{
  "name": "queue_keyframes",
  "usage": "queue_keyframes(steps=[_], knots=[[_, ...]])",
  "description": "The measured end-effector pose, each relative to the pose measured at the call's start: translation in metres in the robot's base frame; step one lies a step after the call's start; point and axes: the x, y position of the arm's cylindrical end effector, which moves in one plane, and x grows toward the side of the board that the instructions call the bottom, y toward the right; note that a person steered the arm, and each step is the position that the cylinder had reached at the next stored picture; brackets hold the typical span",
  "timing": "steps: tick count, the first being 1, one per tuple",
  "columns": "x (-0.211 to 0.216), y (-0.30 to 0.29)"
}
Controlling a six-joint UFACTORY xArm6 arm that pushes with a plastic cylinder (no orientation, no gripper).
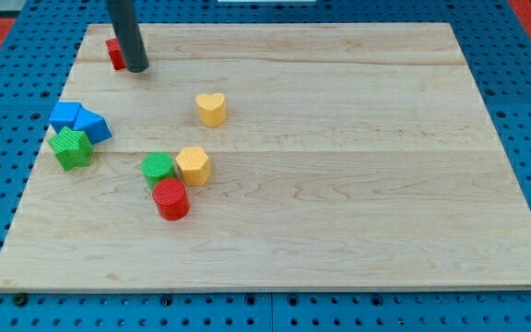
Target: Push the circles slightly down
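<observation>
The wooden board [358, 184] lay on a blue pegboard [7, 286], with red showing at the frame's top corners. My tip [137, 68], a bare rod with no pincer to open or close, stood at upper left, touching a partly hidden red block [114, 53]. The green circle [159, 167] and red circle [171, 199] sat touching at lower left, beside a yellow hexagon [194, 165]. A yellow heart [211, 109] stood apart above. At far left clustered two blue blocks [79, 120] and a green star [70, 148].

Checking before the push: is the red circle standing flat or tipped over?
Flat: the red circle shows its round top face upward, below the green circle.
</observation>
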Motion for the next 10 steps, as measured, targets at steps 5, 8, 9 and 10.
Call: queue_keyframes(steps=[5, 8, 9, 10], knots=[[0.14, 0.05], [0.143, 0.049], [0.176, 0.049], [0.208, 0.046]])
